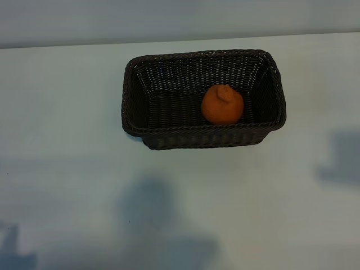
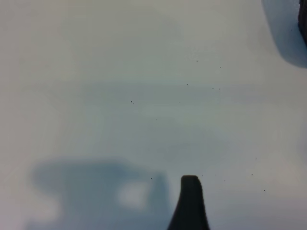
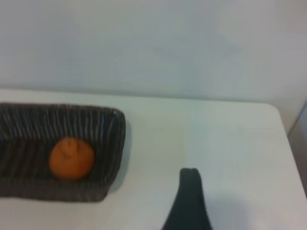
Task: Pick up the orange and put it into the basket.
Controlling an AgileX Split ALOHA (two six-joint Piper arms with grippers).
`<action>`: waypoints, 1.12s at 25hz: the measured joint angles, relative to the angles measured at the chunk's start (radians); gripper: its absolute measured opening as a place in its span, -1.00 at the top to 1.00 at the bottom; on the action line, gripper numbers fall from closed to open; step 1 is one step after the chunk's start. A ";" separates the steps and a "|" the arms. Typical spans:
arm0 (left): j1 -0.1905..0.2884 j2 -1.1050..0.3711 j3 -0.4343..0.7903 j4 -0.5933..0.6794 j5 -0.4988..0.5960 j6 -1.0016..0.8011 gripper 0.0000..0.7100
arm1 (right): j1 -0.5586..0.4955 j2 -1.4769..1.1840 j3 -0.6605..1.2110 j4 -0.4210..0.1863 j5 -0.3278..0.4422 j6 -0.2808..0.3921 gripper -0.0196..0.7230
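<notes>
The orange (image 1: 222, 105) lies inside the dark brown wicker basket (image 1: 202, 54), toward its right end, with its knobby bump up. It rests on the basket floor, free of any gripper. The right wrist view shows the same orange (image 3: 71, 158) in plain view inside the basket's near end. One dark finger (image 3: 190, 201) of my right gripper hangs over bare table beside that end, apart from the basket and open. Of my left gripper only one dark finger (image 2: 190, 201) shows, over bare table, open with nothing held. Neither arm appears in the exterior view.
The pale table (image 1: 67, 169) carries the basket at its middle back. Its far edge (image 1: 56, 46) meets a light wall. In the right wrist view the table's corner (image 3: 273, 108) lies to the right of the basket. A dark edge (image 2: 303, 19) shows in one corner of the left wrist view.
</notes>
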 joint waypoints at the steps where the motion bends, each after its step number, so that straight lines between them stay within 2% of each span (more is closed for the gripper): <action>1: 0.000 0.000 0.000 0.000 0.000 0.000 -0.67 | 0.020 -0.029 0.033 -0.011 0.000 0.013 -0.56; 4: 0.000 0.000 0.000 0.000 0.000 0.000 -0.67 | 0.064 -0.115 0.125 -0.050 -0.002 0.044 -0.56; 8: 0.000 0.000 0.000 0.000 0.000 0.000 -0.67 | 0.082 -0.242 0.261 -0.104 -0.004 0.052 -0.56; 19: 0.000 0.000 0.000 0.000 0.000 -0.001 -0.67 | 0.120 -0.478 0.515 -0.134 -0.029 0.099 -0.56; 23: 0.000 0.000 0.000 0.000 0.000 -0.002 -0.67 | 0.120 -0.482 0.570 -0.168 -0.030 0.102 -0.56; 28: 0.000 0.000 0.000 0.000 0.000 -0.002 -0.67 | 0.120 -0.482 0.630 -0.173 -0.041 0.101 -0.56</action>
